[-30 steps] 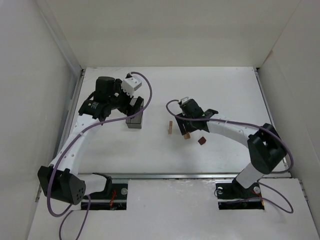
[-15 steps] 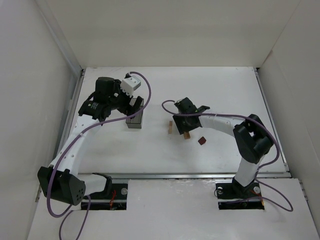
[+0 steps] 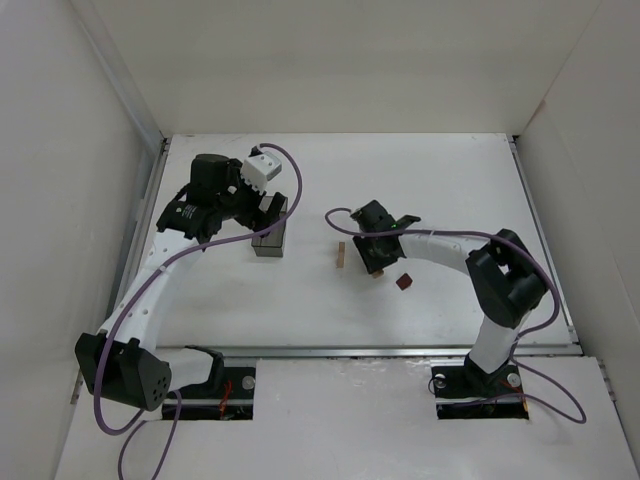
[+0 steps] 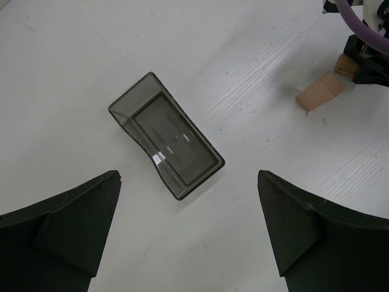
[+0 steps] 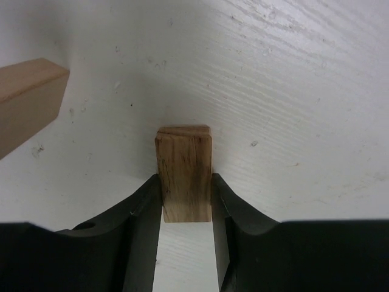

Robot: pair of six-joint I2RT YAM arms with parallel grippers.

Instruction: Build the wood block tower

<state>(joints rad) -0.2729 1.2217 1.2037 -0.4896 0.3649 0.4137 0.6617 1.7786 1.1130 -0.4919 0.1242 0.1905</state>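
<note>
A: Where are the tower's pieces to be found?

B: No stack is built yet. One tan block [image 5: 183, 173] is pinched by the right end effector [image 5: 186, 184], near the middle of the counter [image 3: 450, 180]. A second tan block [image 3: 341, 255] is seen just beside it, toward the left arm's side and not touching it. The reddish-brown block [image 3: 404, 282] lies near on the other side.

A: Which step is judged to be in hand?

B: The grasp of the first piece. Whether that block is clear of the counter cannot be told.

A: And the left end effector [image 4: 187, 176]?

B: It is held spread wide above the dark bin [image 4: 173, 141], with nothing gripped, well apart from the blocks.

A: What is called for next?

B: Most likely the pinched block is to be lifted and set squarely on another piece. As the pieces are far smaller than the end effector, a level approach and a gentle release would be needed, so that nothing is knocked over.
</note>
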